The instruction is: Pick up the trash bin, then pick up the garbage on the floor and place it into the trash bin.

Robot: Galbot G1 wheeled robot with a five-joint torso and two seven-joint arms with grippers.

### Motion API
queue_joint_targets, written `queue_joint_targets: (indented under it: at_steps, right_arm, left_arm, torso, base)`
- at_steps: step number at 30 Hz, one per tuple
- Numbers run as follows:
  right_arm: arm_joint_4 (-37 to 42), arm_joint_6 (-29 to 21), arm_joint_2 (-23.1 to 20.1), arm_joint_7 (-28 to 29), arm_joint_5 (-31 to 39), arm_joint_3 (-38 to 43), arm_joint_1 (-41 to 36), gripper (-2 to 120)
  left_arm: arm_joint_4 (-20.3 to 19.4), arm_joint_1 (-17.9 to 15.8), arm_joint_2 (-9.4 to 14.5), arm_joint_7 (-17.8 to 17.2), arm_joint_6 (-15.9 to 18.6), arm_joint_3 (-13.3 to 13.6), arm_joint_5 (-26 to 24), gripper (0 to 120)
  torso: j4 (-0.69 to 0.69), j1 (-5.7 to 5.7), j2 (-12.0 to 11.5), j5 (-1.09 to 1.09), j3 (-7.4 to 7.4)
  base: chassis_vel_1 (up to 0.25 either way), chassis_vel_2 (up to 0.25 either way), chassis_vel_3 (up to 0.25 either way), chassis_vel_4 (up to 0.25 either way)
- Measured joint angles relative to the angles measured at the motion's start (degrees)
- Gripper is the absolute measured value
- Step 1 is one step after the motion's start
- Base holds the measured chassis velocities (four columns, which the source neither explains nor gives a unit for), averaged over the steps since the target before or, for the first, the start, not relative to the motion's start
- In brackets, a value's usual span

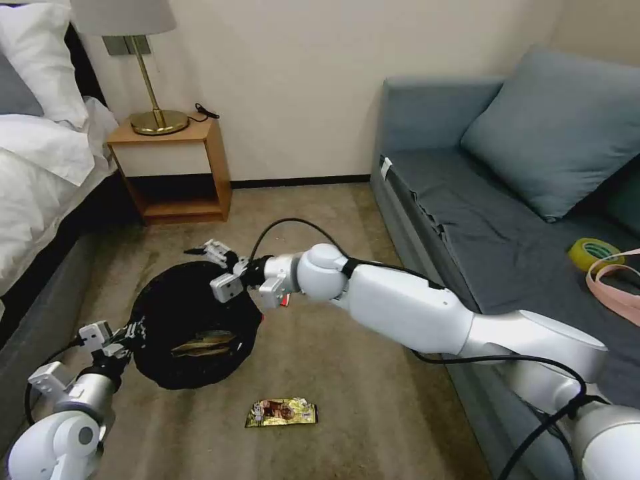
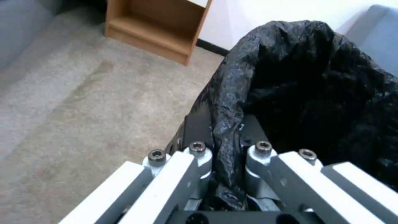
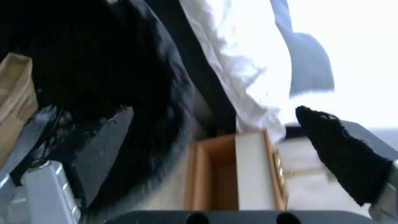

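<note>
The right gripper [image 1: 217, 267] hangs above the far rim of the trash bin [image 1: 193, 293], its fingers [image 3: 344, 155] spread apart and empty. The left gripper [image 1: 127, 337] is clamped on the bin's left rim, pinching the black bag [image 2: 232, 124] between its fingers. A crumpled brown paper bag [image 1: 203, 343] lies inside the bin. A gold-brown wrapper [image 1: 281, 412] lies on the carpet [image 1: 347, 373] just in front of the bin, and a red packet [image 1: 285, 301] peeks out beneath the right wrist. A wooden nightstand [image 1: 177, 170] stands behind.
</note>
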Motion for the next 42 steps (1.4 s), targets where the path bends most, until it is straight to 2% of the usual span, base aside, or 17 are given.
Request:
queue_joint_targets:
  at_steps: [4,5,9,11,14,15,18,23,29,32,36,42]
  right_arm:
    - [3.3,-3.8,-6.5,0.4,8.7,0.9,-0.4,100]
    - [3.3,-3.8,-6.5,0.4,8.7,0.9,-0.4,100]
    - [7.6,-8.9,-13.5,1.5,16.1,1.8,-2.9,100]
    - [8.6,-10.1,-14.7,1.6,17.8,1.8,-3.6,100]
    - [12.2,-14.5,-18.3,2.7,26.2,2.2,-7.7,100]
    - [12.2,-14.5,-18.3,2.7,26.2,2.2,-7.7,100]
    - [13.6,-17.5,-20.4,2.6,34.2,2.2,-12.1,100]
    - [13.3,-19.8,-21.7,0.9,40.9,-1.3,-13.4,100]
    - [10.2,-21.1,-21.7,-0.8,44.8,-7.2,-11.3,100]
    - [5.6,-21.3,-19.5,-1.4,46.4,-13.2,-9.8,100]
    - [1.4,-21.5,-16.9,-1.6,49.6,-17.0,-9.7,100]
    - [-3.7,-22.1,-13.5,-3.2,54.5,-20.4,-10.1,100]
  left_arm:
    - [0.1,-0.4,0.8,-0.3,-0.3,-1.0,1.8,5]
    - [0.1,-0.4,0.8,-0.3,-0.3,-1.0,1.8,5]
    - [0.1,-0.4,1.7,-0.2,-0.4,-1.8,2.6,5]
    - [0.1,-0.3,1.9,-0.2,-0.4,-2.0,2.7,5]
    - [0.0,0.0,2.3,0.2,-0.6,-2.6,3.4,5]
    - [0.0,0.0,2.3,0.2,-0.6,-2.6,3.4,5]
    - [-0.2,0.3,2.5,0.2,-0.6,-3.4,5.1,5]
    - [-1.0,0.5,2.9,0.2,-0.6,-3.9,5.8,5]
    - [-1.5,0.7,3.6,0.2,-0.6,-4.5,6.0,5]
    - [-1.5,1.3,4.4,0.5,-0.8,-6.1,5.7,5]
    - [-1.0,2.0,5.5,0.8,-0.9,-8.0,5.1,5]
    - [0.1,2.0,7.0,1.2,-1.2,-8.8,3.8,5]
  torso:
    - [-0.01,0.00,0.0,0.00,0.00]
    - [-0.01,0.00,0.0,0.00,0.00]
    - [-0.03,0.00,0.0,0.01,0.00]
    - [-0.02,0.00,0.0,0.01,0.00]
    - [-0.01,0.00,0.0,0.00,0.00]
    - [-0.01,0.00,0.0,0.00,0.00]
    - [-0.01,0.00,0.0,0.01,0.00]
    - [-0.01,0.00,0.0,0.01,-0.01]
    - [-0.01,0.00,0.0,-0.01,-0.01]
    - [0.00,0.00,0.0,-0.01,0.00]
    - [0.01,0.00,0.0,-0.01,-0.01]
    - [0.00,0.00,0.0,-0.01,0.00]
  base:
    - [0.000,0.000,0.000,0.000]
    - [0.000,0.000,0.000,0.000]
    - [0.000,0.000,0.000,0.000]
    - [0.000,0.000,0.000,0.000]
    - [0.000,0.000,0.000,0.000]
    - [0.000,0.000,0.000,0.000]
    - [0.000,0.000,0.000,0.000]
    - [0.000,0.000,0.000,0.000]
    - [0.000,0.000,0.000,0.000]
    - [0.000,0.000,0.000,0.000]
    - [0.000,0.000,0.000,0.000]
    - [0.000,0.000,0.000,0.000]
